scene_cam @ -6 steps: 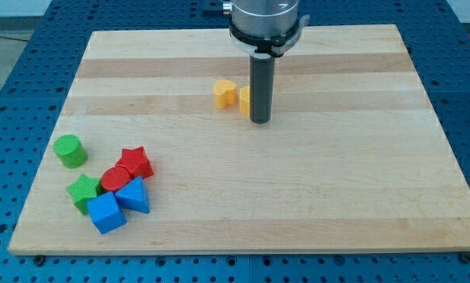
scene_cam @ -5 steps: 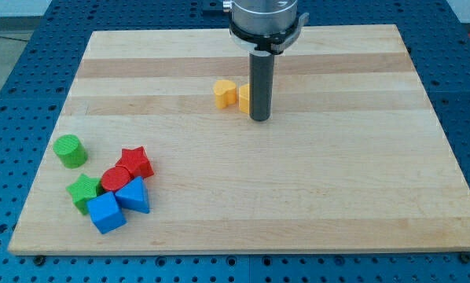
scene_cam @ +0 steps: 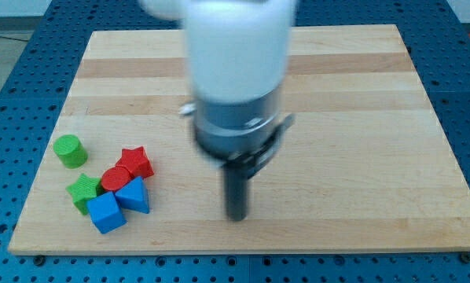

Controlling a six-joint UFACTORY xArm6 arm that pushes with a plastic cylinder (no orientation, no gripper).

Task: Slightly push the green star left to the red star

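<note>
Green star (scene_cam: 82, 191) sits low on the worktop's (scene_cam: 361, 204) left, beside the red star (scene_cam: 136, 163). No claw, only my tip (scene_cam: 236, 218), well right of the star; better circle round and nudge gently.

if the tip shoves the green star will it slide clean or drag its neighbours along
The green star looks small, rigid and flat-bottomed, so it probably slides rather than rolls. It appears to touch the red cylinder and blue cube, so those likely shift too. My tip is low down, near the middle of the view's width.
</note>
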